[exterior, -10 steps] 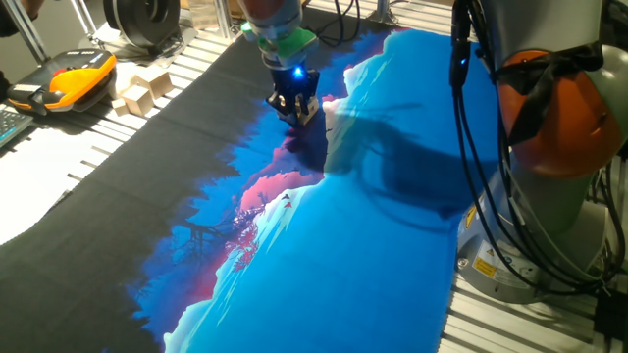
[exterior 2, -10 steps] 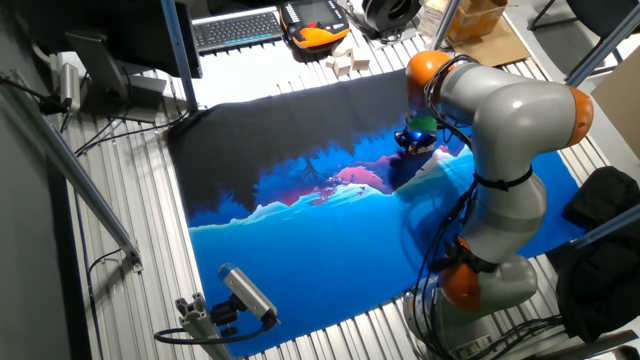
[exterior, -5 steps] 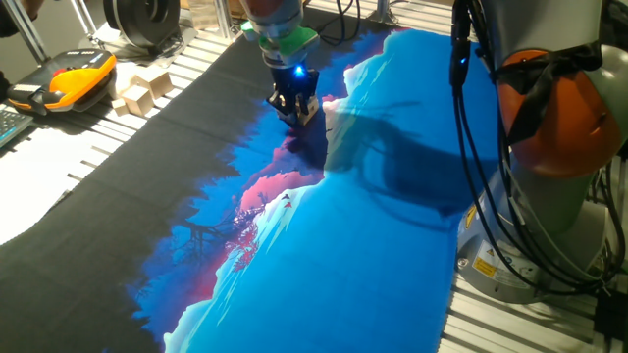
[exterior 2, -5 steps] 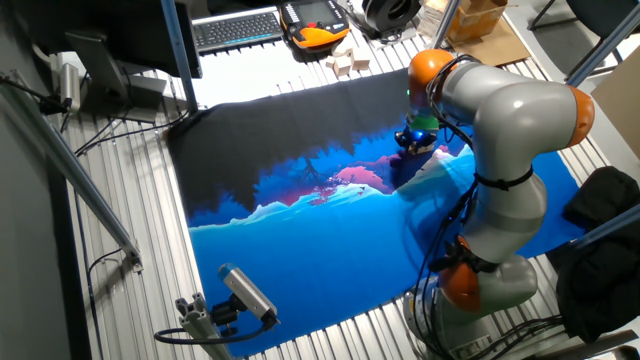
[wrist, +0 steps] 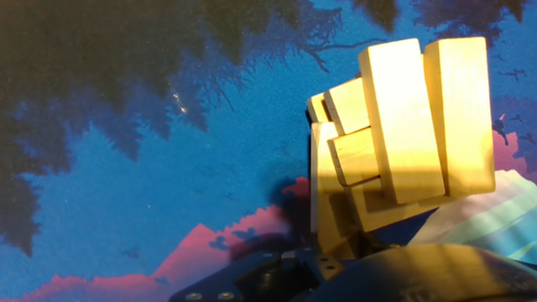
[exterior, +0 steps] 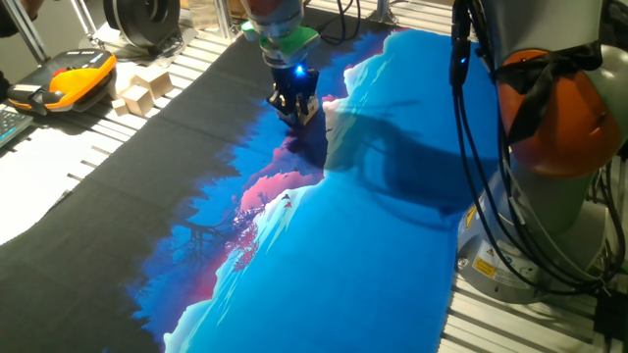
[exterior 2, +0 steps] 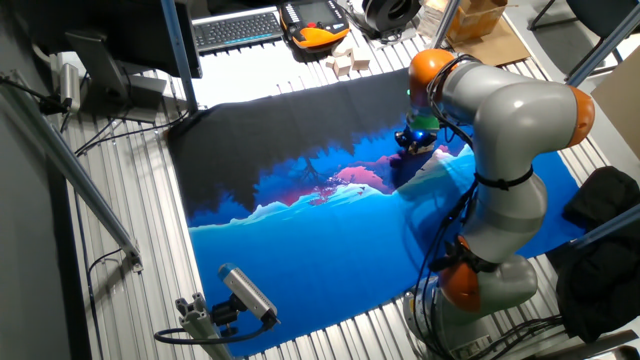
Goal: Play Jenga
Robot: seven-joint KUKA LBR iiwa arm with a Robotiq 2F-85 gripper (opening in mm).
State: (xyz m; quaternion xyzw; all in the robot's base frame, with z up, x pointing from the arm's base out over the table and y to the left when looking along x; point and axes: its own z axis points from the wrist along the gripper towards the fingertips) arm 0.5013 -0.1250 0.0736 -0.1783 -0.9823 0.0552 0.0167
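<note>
Over the mat: the gripper (exterior: 297,110) hung low on the printed landscape mat (exterior: 373,226), near its far edge, on the line where the black part met the blue.
Tower position: the Jenga tower (wrist: 403,143) stood on the mat just beside the fingers; the hand view showed it filling the right side, with crosswise layers of pale wooden blocks, two long top blocks lying side by side.
Tower in the fixed views: it was almost wholly hidden behind the gripper, only a pale sliver showing by the fingers (exterior: 312,113).
Gripper state: the fingers were part open, with a small gap between them.
Step in hand: judged as the approach, the hand lined up at the tower's side to work on one block, with no block seen held.
Next move: it would call for a slow, level contact on a single block, square to its end face, so that the layers above did not shift.
Risk: the upper blocks appeared slightly askew, so a sideways nudge could probably topple the stack.
Other items: chunky wooden cubes (exterior: 143,90) sat grouped off the mat beside an orange-and-black pendant (exterior: 77,80), and a keyboard (exterior 2: 238,28) lay farther off.
Writing: a yellow label (exterior: 483,263) on the arm's base was too small to read; no brand was legible.
</note>
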